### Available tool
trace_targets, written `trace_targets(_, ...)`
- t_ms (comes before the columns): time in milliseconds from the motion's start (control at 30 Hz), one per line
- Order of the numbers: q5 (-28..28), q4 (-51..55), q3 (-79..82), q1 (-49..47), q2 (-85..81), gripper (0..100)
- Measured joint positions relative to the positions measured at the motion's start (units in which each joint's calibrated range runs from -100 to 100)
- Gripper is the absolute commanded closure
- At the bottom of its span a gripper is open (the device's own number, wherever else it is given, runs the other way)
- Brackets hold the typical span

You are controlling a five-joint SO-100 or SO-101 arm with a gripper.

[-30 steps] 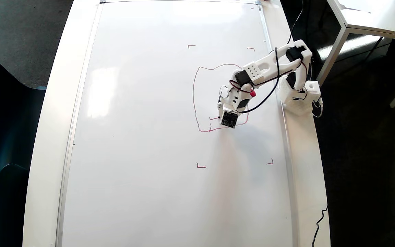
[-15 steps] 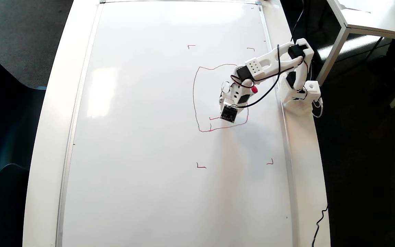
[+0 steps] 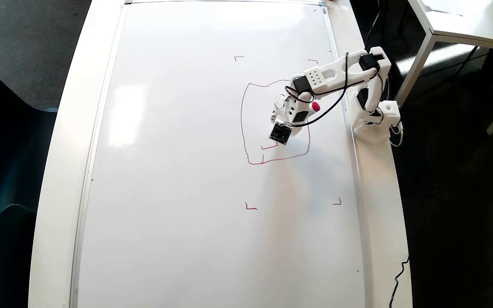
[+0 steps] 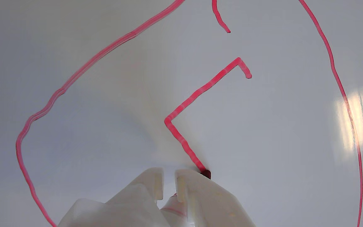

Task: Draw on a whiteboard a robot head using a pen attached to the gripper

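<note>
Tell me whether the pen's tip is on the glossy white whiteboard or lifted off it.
On it. In the wrist view the pen's dark tip sits at the end of the fresh red stroke on the whiteboard, beside the gripper.

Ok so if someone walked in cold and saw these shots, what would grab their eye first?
Probably the red robot head outline, unfinished, on the right half of the big white whiteboard in the overhead view. Next, the white arm reaching in from the board's right edge, its claw low over the drawing. In the wrist view, the pen tip sits at the end of a fresh red angular stroke inside the outline.
</note>
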Motion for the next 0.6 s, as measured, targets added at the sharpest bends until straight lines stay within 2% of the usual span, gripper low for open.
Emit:
trace_targets(333, 0.0, -0.3, 0.0, 0.1, 0.2, 99)
trace_targets(600, 1.1, -6.1, 0.5, 0.3, 0.6, 99)
